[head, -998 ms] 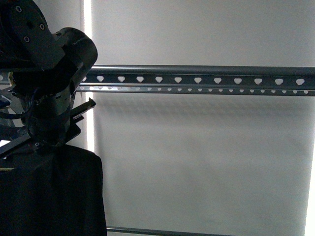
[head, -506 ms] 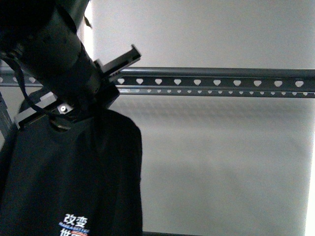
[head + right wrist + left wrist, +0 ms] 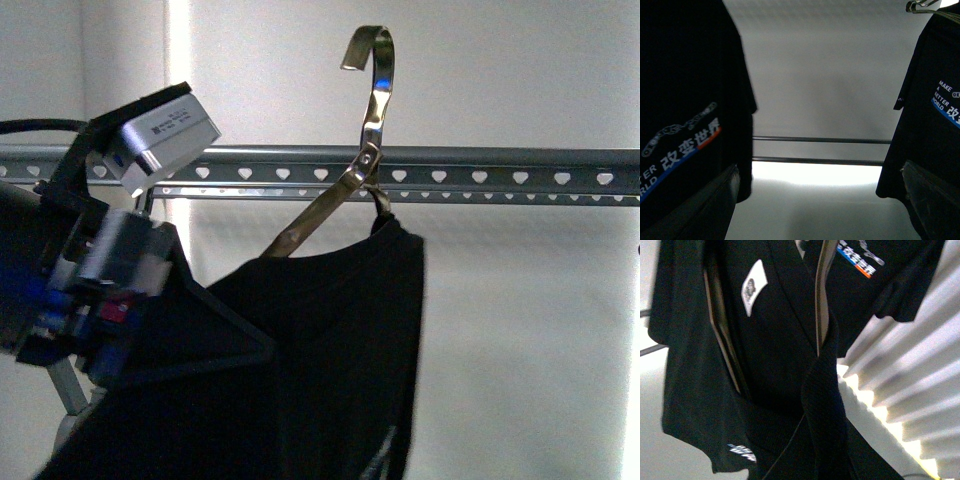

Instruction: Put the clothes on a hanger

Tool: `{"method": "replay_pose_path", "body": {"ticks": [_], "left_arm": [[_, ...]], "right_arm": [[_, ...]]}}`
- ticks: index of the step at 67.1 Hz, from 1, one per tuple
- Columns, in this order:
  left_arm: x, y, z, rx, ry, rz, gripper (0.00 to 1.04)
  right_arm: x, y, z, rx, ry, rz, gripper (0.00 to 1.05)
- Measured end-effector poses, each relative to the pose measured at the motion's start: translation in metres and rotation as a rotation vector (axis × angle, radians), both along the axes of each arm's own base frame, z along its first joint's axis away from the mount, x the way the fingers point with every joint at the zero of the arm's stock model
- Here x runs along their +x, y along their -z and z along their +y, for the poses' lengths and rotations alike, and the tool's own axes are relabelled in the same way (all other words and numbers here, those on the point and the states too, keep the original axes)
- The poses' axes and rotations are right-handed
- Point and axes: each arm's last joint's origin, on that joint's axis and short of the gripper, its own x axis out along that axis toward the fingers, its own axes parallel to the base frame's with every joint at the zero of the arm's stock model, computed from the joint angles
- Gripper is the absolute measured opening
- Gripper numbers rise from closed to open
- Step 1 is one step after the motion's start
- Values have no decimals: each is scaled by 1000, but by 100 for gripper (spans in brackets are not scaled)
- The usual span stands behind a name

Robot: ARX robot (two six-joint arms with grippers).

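The clothes [image 3: 320, 360], a black T-shirt, hang on a coat hanger with a chrome hook [image 3: 375, 90]. The hook stands tilted, above and in front of the hanger's grey rail [image 3: 480, 168] with heart-shaped holes. My left gripper [image 3: 215, 345] is shut on the clothes at the shirt's left shoulder, below the rail. In the left wrist view the clothes [image 3: 770, 340] fill the frame, with the white neck label and part of the print showing. My right gripper [image 3: 822, 210] is open and empty, with its fingers [image 3: 715, 205] at the frame's lower corners.
In the right wrist view a printed black T-shirt [image 3: 685, 115] hangs on one side and a second one [image 3: 940, 115] on the other. Two thin horizontal bars [image 3: 820, 140] run between them. A pale smooth blind [image 3: 920, 380] hangs behind.
My left arm has swung down and left while the clothes moved right and up. The coat hanger's chrome hook has come into view above the rail.
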Motion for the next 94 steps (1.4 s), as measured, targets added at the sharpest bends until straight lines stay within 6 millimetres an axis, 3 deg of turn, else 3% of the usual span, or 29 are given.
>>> {"method": "replay_pose_path", "body": {"ticks": [15,36,57,90,94], "left_arm": [[39,-15,32,118,276,-251,4],[86,-49,3,161,409,-559,4],[100,-45,-22,312,493,-534,4],[103,-40,-23,335,496,-543,4],[103,-40,-23,335,496,-544,4]], "right_arm": [[0,0,0,0,0,0,97],[0,0,0,0,0,0,97],[0,0,0,0,0,0,97],[0,0,0,0,0,0,97],[2,-3,-1,-22,-128,-19,97]]}}
